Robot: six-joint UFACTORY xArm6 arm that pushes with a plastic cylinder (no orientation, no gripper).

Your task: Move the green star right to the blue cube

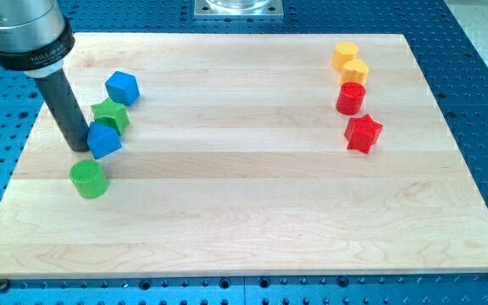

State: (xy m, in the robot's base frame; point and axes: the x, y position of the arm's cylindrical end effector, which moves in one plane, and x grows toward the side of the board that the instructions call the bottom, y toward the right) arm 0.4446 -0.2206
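Note:
The green star (110,113) lies at the view's left on the wooden board (244,212). A blue triangular block touches it just below, and a blue cube (122,87) sits just above and to its right. My tip (80,148) rests on the board right beside the blue triangular block's left side, below and left of the green star. The dark rod rises from it toward the view's top left.
A green cylinder (87,178) stands just below my tip. At the view's right stand a yellow hexagonal block (345,54), a yellow heart (355,71), a red cylinder (351,97) and a red star (363,133).

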